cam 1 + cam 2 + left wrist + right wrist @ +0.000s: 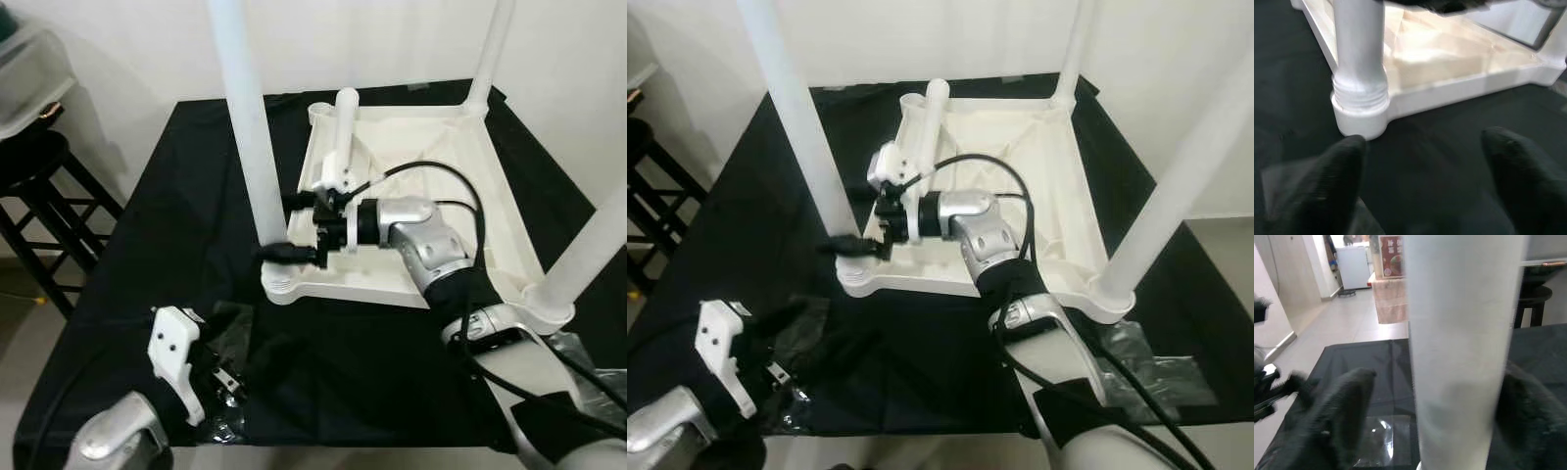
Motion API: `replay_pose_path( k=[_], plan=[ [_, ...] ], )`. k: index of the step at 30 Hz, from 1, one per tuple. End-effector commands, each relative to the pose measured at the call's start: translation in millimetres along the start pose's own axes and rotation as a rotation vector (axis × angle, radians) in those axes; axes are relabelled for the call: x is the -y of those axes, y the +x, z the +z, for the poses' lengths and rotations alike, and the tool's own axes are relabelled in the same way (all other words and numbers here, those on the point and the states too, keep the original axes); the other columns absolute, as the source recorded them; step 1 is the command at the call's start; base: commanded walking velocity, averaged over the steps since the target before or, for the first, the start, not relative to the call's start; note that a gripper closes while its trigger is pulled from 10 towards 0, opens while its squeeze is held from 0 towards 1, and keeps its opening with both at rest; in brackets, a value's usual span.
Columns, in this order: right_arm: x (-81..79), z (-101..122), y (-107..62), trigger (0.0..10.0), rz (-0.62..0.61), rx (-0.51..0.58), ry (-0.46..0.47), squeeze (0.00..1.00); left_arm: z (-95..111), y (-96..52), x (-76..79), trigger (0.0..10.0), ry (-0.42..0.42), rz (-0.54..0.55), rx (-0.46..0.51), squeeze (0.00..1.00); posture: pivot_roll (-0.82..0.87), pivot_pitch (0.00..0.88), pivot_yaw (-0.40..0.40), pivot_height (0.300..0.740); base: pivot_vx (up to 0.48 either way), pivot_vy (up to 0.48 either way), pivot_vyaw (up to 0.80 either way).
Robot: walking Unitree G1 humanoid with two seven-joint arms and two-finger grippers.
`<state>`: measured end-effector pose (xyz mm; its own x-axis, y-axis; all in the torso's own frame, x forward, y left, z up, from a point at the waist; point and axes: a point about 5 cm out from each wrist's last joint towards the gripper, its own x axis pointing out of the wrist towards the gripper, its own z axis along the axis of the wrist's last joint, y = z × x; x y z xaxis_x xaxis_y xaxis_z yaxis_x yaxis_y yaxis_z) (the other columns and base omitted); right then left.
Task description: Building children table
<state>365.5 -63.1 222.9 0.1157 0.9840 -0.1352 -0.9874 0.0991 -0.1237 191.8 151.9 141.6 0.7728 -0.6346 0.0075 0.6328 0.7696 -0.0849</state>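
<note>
Head views: an upturned white tabletop lies on a black cloth; the right gripper straddles the near-left leg just above its socket. The left gripper hovers low over the cloth.

Left wrist view: fingers spread apart, grasping nothing.

Right wrist view: blurred fingers flank the leg, apparently without contact.

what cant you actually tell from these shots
- Tops of the upright legs: cut off by the top edge in both eye views.
- Right gripper grip on the near left leg: right wrist view is blurred; contact unclear.
- Loose leg lying in the tabletop: its lower end is hidden behind the gripper.
- Left gripper fingers: blurred.
</note>
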Motion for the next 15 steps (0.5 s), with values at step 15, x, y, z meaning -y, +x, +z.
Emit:
replay_pose_path(
  k=[15],
  plan=[
    [-4.2,-28,4.2,0.0,0.077,-0.060,0.062,0.00,-10,-2.7,7.7,0.0,0.100,0.037,0.016,0.00,0.09,0.105,0.050,0.740,0.000,0.000,0.00]
  ],
)
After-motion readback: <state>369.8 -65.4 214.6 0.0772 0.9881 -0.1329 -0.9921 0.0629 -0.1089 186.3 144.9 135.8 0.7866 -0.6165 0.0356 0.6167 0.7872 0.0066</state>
